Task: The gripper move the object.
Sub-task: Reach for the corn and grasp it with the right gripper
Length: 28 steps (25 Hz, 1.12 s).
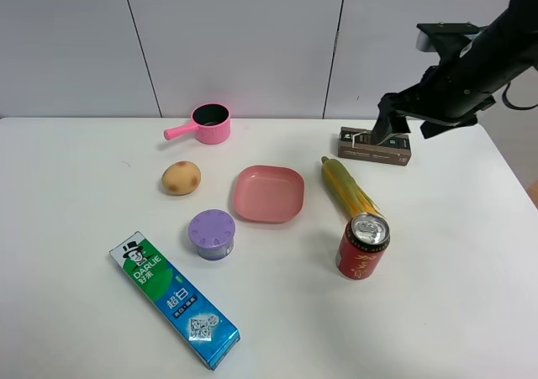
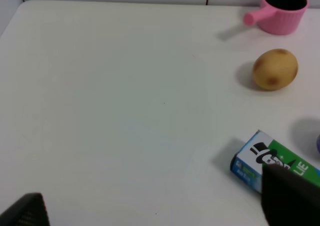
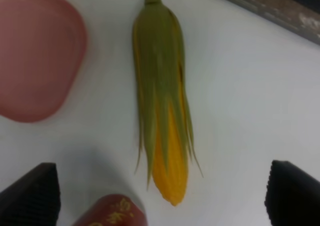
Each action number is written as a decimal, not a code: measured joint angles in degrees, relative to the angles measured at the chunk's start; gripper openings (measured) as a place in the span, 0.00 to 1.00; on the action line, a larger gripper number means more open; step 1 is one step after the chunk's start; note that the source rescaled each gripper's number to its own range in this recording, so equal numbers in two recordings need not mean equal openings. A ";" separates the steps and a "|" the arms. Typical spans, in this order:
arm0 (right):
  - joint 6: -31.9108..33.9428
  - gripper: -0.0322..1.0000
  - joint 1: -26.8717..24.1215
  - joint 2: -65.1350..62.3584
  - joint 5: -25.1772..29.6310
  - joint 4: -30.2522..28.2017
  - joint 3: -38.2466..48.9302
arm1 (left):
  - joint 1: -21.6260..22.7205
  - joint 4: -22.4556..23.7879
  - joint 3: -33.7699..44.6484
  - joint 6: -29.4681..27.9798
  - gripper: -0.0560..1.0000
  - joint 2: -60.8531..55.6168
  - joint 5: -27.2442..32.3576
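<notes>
The toy corn cob (image 1: 349,189), yellow with a green-yellow husk, lies on the white table between the pink plate (image 1: 267,193) and the table's right side, its yellow end by a red can (image 1: 363,245). My right gripper (image 1: 391,127) hangs above the table, behind and to the right of the corn, jaws open and empty. In the right wrist view the corn (image 3: 161,116) lies lengthwise between the two dark fingertips (image 3: 30,196), well below them, with the right gripper (image 3: 161,198) open. My left gripper (image 2: 157,211) is open and empty above bare table; it is out of the high view.
A brown box (image 1: 376,146) lies under the right gripper. A potato (image 1: 181,178), a pink pot (image 1: 210,123), a purple lidded tub (image 1: 212,233) and a toothpaste box (image 1: 174,299) lie left of the plate. The red can (image 3: 112,213) touches or nearly touches the corn's tip.
</notes>
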 joint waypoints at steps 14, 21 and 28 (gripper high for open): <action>8.64 1.00 2.28 9.49 -2.37 -7.96 -0.09 | 0.00 0.00 0.00 0.00 1.00 0.00 0.00; 8.64 1.00 2.28 13.46 -4.07 -7.96 -0.09 | 0.00 0.00 0.00 0.00 1.00 0.00 0.00; 7.20 1.00 2.28 15.70 -7.55 -6.14 -0.09 | 0.00 0.00 0.00 0.00 1.00 0.00 0.00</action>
